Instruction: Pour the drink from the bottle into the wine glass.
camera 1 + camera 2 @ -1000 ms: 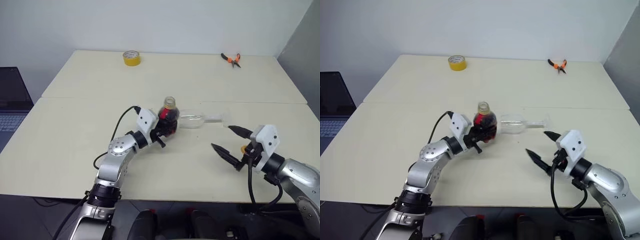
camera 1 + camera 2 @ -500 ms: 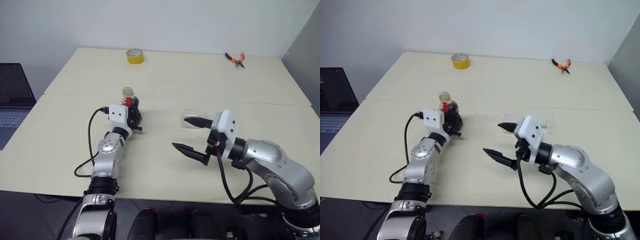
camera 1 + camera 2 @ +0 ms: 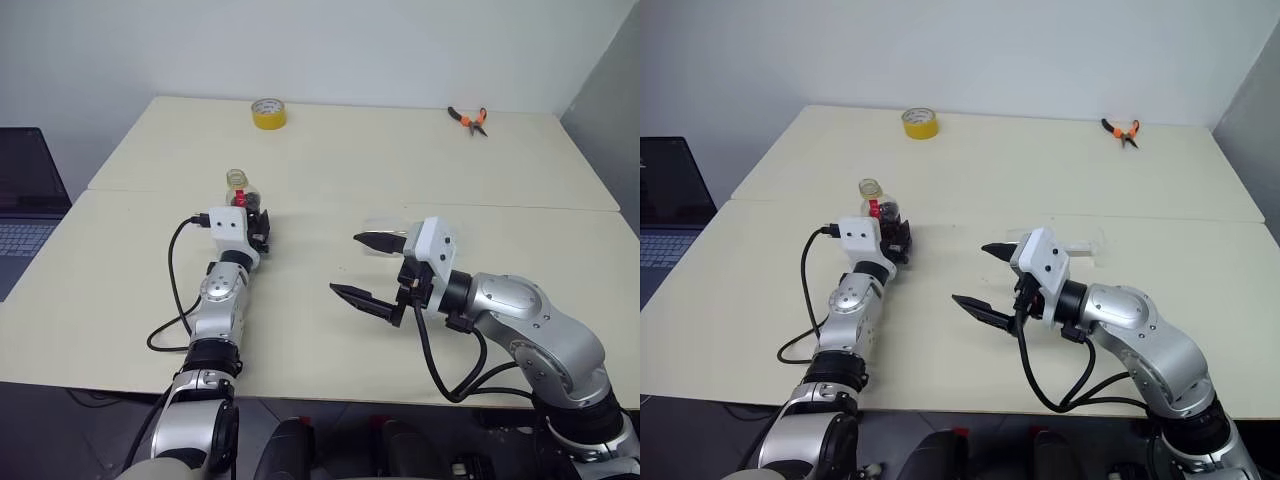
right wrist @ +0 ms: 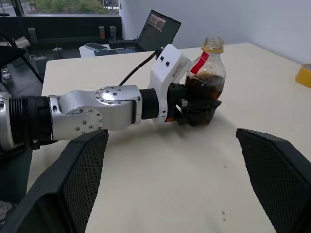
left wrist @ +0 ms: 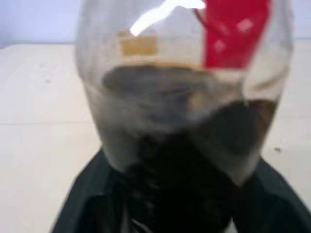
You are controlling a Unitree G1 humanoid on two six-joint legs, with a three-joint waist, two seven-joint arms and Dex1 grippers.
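The bottle (image 3: 241,192) stands upright on the table (image 3: 330,160), left of centre, with a red neck label. The dark drink (image 4: 201,83) fills its lower half. My left gripper (image 3: 257,224) reaches level at the bottle's lower body, its jaws spread open on either side of it. The wine glass (image 3: 1081,243) lies on its side at mid-table, its bowl partly hidden behind my right gripper (image 3: 345,264). That gripper hovers wide open in front of the glass, pointing left toward the bottle, with nothing between its fingers.
A yellow tape roll (image 3: 267,113) sits at the far edge of the table, left of centre. Orange-handled pliers (image 3: 466,118) lie at the far right. A laptop (image 3: 25,195) stands off the table's left side.
My left gripper carried the bottle left, away from the lying glass, set it upright and spread its jaws. My right gripper swung left, in front of the glass, staying open.
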